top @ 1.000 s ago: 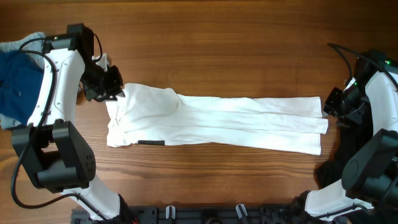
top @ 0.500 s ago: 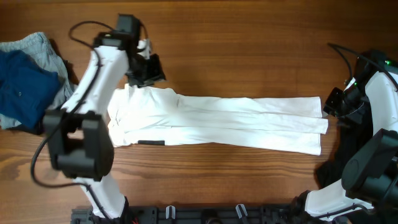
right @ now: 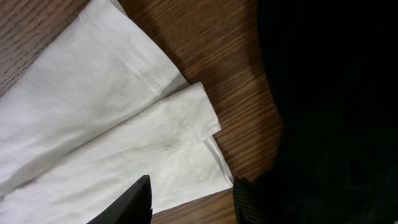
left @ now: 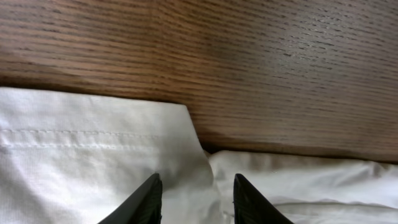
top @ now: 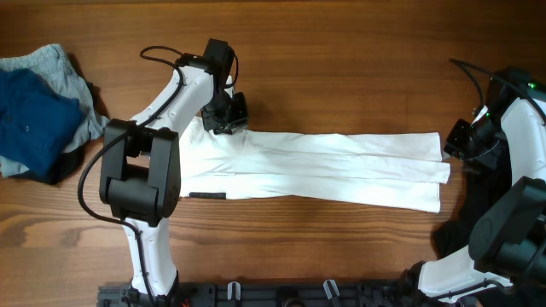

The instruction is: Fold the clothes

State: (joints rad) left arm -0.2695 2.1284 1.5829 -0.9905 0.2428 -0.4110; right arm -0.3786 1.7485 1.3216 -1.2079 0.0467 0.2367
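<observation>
on the counter (top: 341, 51), in the overhead view, the white trousers (top: 341, 166) lie flat with their long axis running 9 o'clock to 3 o'clock: waist end toward 9, the two leg hems toward 3. they are already doubled leg over leg, so by my reckoning the crosswise fold is what you have left.

your left arm (top: 183, 85) has its jaws over the 12 o'clock edge of the trousers, just where the wide seat narrows into the legs. in the left wrist view the left jaws stand apart with nothing between them, and the white cloth's stitched corner (left: 177, 115) sits just ahead of them, toward 12. the cloth is directly under and in front of the tips, not yet pinched.

your right arm (top: 520, 119) waits at the 3 o'clock end. the right jaws are also apart and empty; in the right wrist view the hem corners (right: 205, 121) lie just ahead of the tips, at about 12 o'clock, with bare wood beyond.

so each arm is the nearer one for its own end: left for the seat edge, right for the hems. a fold would carry one end along that 9-to-3 axis onto the other.

a blue garment (top: 30, 119) and a grey garment (top: 51, 61) are heaped at the counter's 9 o'clock edge, well apart from the trousers.
</observation>
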